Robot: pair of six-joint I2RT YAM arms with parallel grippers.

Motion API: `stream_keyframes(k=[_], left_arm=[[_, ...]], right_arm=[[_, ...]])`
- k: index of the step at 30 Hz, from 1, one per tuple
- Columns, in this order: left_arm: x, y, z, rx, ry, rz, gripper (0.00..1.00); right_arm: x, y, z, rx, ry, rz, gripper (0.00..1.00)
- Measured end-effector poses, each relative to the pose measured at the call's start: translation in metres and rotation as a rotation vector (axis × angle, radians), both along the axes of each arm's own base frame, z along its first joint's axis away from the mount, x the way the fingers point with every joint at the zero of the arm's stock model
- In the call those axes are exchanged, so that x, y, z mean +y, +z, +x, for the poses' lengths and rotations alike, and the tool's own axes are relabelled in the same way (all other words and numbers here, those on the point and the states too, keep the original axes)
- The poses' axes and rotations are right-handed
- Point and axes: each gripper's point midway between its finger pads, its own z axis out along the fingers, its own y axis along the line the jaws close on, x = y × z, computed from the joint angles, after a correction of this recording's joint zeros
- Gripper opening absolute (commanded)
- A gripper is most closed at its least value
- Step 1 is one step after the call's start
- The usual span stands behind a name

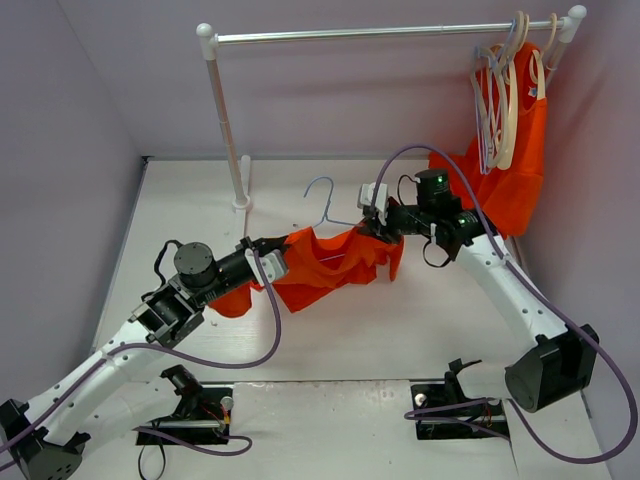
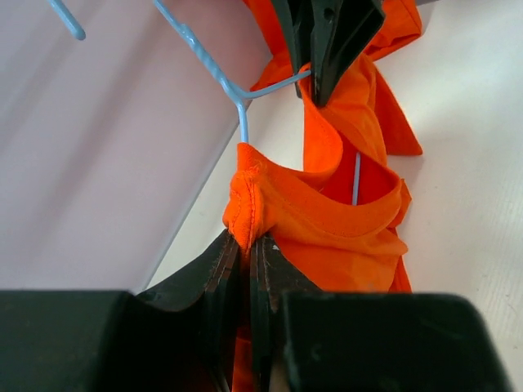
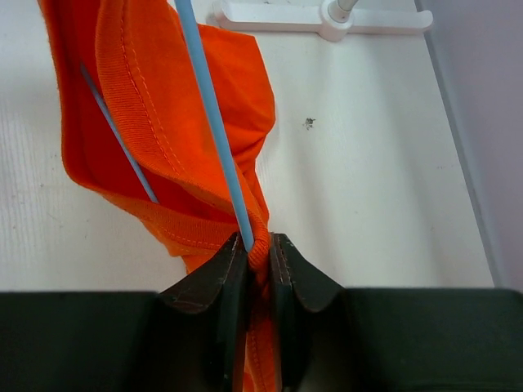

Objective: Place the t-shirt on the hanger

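Note:
The orange t-shirt (image 1: pixel 335 265) hangs stretched between my two grippers above the table. The pale blue wire hanger (image 1: pixel 322 196) has its hook standing up behind the shirt, and its wire (image 3: pixel 214 122) runs inside the neck opening. My left gripper (image 1: pixel 281 259) is shut on a bunched fold of the shirt (image 2: pixel 319 220) at the left end (image 2: pixel 245 243). My right gripper (image 1: pixel 376 229) is shut on the ribbed collar (image 3: pixel 139 90) together with the hanger wire (image 3: pixel 258 243). In the left wrist view the right gripper (image 2: pixel 317 91) pinches cloth beside the hanger's neck (image 2: pixel 214 69).
A white clothes rack (image 1: pixel 380 33) stands at the back, its pole (image 1: pixel 226 120) rising from a foot (image 3: pixel 319 16) on the table. At the rail's right end hang cream hangers (image 1: pixel 512 90) and another orange garment (image 1: pixel 520 170). Lilac walls close in on both sides.

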Motion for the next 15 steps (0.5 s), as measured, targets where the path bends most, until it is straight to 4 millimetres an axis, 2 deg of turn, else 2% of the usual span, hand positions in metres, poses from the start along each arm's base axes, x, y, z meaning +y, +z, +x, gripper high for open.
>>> stream_keyframes(k=[1,3,4,6,11,15], left_arm=[[0.001,0.0,0.001,-0.003,0.007,0.003,0.09],[0.003,0.0,0.004,-0.012,0.029,0.007,0.18],[0.006,0.001,0.007,-0.018,0.049,0.01,0.28],[0.012,0.003,0.011,-0.032,0.088,0.013,0.35],[0.033,0.007,0.026,-0.061,0.233,0.024,0.42],[0.049,0.008,0.036,-0.071,0.337,0.023,0.44]], right_arm=[[-0.001,0.001,0.0,-0.002,-0.002,0.001,0.0],[-0.002,0.006,-0.002,-0.015,-0.003,0.006,0.0],[-0.004,0.009,-0.002,-0.027,-0.012,0.004,0.0],[-0.009,0.016,-0.001,-0.052,-0.034,0.003,0.0],[-0.022,0.036,-0.003,-0.12,-0.085,0.004,0.0],[-0.026,0.044,-0.004,-0.145,-0.105,0.005,0.0]])
